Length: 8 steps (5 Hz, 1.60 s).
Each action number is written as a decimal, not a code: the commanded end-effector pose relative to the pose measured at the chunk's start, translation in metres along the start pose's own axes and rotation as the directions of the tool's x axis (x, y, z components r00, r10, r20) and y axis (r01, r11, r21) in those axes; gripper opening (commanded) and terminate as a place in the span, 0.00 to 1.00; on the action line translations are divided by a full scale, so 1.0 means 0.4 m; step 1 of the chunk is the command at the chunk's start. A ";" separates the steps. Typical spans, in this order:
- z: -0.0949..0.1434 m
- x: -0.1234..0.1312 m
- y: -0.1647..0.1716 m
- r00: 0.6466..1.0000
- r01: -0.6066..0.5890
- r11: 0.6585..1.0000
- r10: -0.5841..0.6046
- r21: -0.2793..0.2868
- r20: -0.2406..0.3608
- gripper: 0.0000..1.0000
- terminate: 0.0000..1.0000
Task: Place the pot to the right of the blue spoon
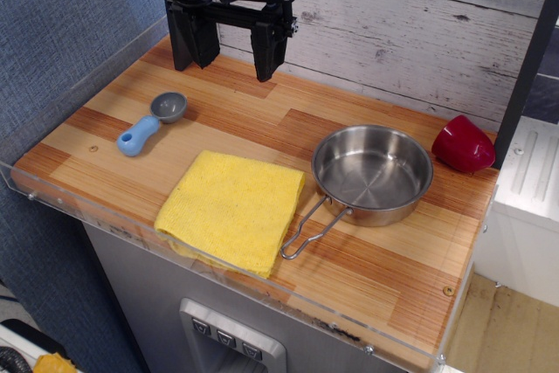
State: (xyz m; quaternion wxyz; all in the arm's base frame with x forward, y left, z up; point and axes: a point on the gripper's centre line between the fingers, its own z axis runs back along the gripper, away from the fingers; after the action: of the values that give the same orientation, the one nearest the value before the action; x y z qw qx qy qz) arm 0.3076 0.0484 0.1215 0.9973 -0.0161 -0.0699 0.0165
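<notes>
The pot [373,174], a shallow shiny steel pan, sits on the right half of the wooden table [253,120], its wire-loop handle [310,226] pointing toward the front left. The blue spoon [150,122] lies at the left, light-blue handle toward the front, grey bowl toward the back. My black gripper [229,45] hangs above the back of the table, beyond the spoon and well left of the pot. Its two fingers stand apart with nothing between them.
A folded yellow cloth [233,207] lies at the front middle, between spoon and pot, touching the pot's handle. A small red cup [463,144] lies tipped at the back right. A clear acrylic rim [175,231] lines the table's front and left edges; a plank wall stands behind.
</notes>
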 end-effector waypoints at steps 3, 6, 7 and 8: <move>-0.053 0.026 -0.049 0.999 0.005 1.000 -0.004 0.019 -0.051 1.00 0.00; -0.122 0.058 -0.147 0.989 0.148 0.989 -0.148 0.022 0.015 1.00 0.00; -0.137 0.052 -0.115 0.986 0.167 0.986 -0.167 0.012 0.015 1.00 0.00; -0.160 0.043 -0.098 0.989 0.150 0.989 -0.150 0.010 -0.013 1.00 0.00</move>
State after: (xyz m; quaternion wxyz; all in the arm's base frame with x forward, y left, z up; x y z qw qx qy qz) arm 0.3320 0.0074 0.0506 0.9974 -0.0081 -0.0462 -0.0555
